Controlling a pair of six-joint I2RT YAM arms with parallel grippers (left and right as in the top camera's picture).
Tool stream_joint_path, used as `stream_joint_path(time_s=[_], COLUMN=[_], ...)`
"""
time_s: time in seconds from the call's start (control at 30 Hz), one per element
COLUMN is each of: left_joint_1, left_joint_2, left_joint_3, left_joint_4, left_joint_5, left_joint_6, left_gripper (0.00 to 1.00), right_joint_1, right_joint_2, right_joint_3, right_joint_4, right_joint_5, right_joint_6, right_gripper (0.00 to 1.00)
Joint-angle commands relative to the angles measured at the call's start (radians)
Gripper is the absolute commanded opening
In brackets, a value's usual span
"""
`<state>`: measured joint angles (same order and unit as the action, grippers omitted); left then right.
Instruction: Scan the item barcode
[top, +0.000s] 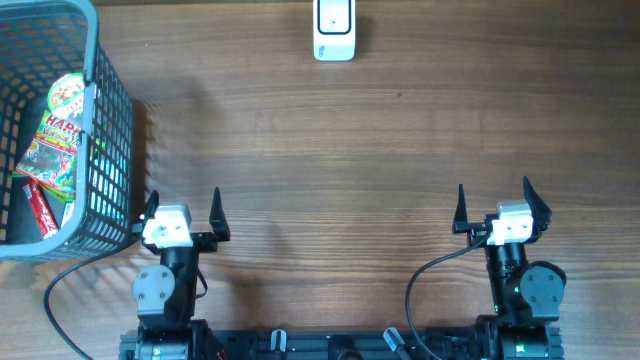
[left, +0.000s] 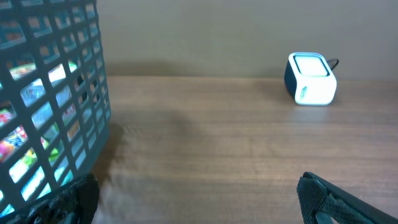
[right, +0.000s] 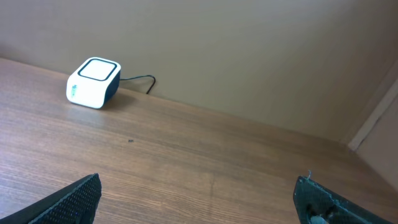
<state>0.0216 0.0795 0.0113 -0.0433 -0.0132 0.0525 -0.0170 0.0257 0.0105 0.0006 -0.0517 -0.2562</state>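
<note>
Inside the plastic lattice basket (top: 108, 150) lie crinkly packets (top: 55, 140).

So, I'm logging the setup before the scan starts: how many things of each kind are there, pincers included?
Basket: 1
Scanner: 1
Packets seen in the basket: at least 3, a Haribo bag, a red packet and a whitish one
Pincers: 2, left pincer and right pincer, both open and empty
Total: at least 7
</note>
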Motion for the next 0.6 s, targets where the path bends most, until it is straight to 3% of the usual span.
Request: stream_joint_path(time_s=[0.0, 0.23, 0.43, 0.57], left_joint_1=[-0.005, -0.005, -0.005, -0.005], left_joint_2=[0.001, 0.006, 0.104, 0.258], left_joint_3=[-0.005, 0.132, 0.412, 0.669], left_joint_4=[0.029, -0.032, -0.207, -0.352], left_joint_5=[0.137, 0.259, 0.267, 0.266], left_joint_6=[0.018, -0.134, -0.144, -0.135], left_gripper=[1.00, 1.00, 1.00, 1.00], right_joint_1=[-0.003, -0.003, -0.003, -0.003], right_joint_2=[-0.008, -0.008, -0.008, 0.006], right_joint_3=[-0.005, -0.005, 0.010, 0.065], right_joint_4=[0.003, 0.106, 0.170, 0.170], right_joint_5=[-0.031, -0.084, -0.095, -0.147], right_joint_6=[0.005, 0.057, 0.350, 0.372], right_gripper=[1.00, 1.00, 1.00, 1.00])
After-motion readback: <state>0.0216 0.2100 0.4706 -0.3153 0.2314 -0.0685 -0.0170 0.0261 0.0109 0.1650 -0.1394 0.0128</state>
